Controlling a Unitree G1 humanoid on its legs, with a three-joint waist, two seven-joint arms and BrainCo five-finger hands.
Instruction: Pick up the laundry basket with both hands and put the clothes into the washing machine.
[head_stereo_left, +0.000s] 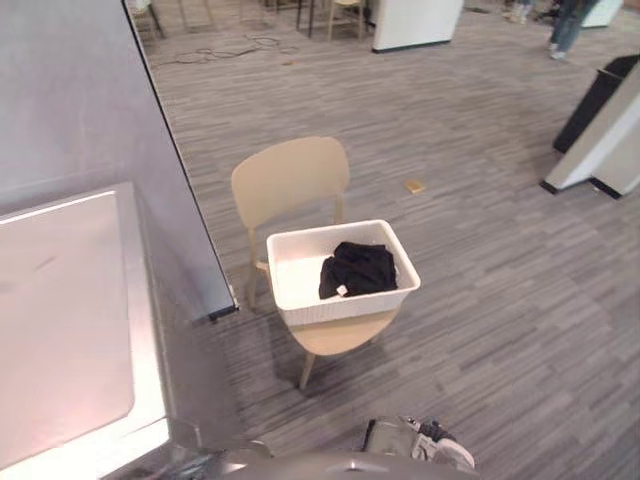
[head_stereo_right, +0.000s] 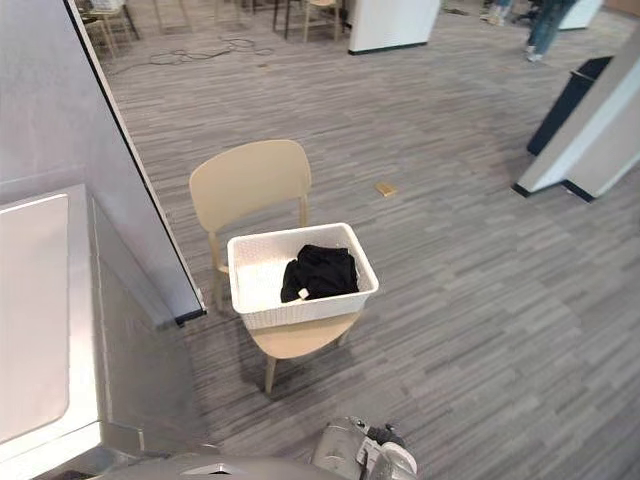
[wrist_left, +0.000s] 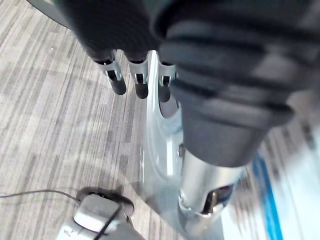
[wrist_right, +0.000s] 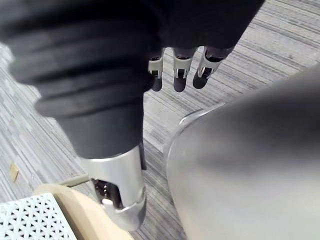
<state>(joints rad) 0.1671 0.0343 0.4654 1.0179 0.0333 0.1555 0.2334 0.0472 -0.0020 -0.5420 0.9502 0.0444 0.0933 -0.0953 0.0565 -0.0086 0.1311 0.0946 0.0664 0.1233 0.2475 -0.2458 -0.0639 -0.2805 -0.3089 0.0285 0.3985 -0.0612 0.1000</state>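
Hanging low at the robot's side over the grey striped carpet floor, the left hand holds nothing; its fingers point down, loose and uncurled, with the thumb apart from them. The right hand hangs the same way at the other side, its fingers relaxed and empty. Its wrist view also catches a lattice corner of the white laundry basket on the rim of the chair seat. Close on the robot's left stands the washing machine, grey-sided with a flat white top that lies shut. A tall grey partition panel rises just behind it. Ahead, well apart from both hands, a beige chair faces the robot. The laundry basket sits squarely on its seat, and the front edge of the seat shows beneath it. The black clothes lie bunched inside the basket, toward its right half, with a small pale tag showing at their near edge. Beyond the chair a small tan scrap lies on the floor. To the far right stands a slanted white stand with a black part beside it. At the far end of the room are a white pillar base, more chairs and a person's legs.
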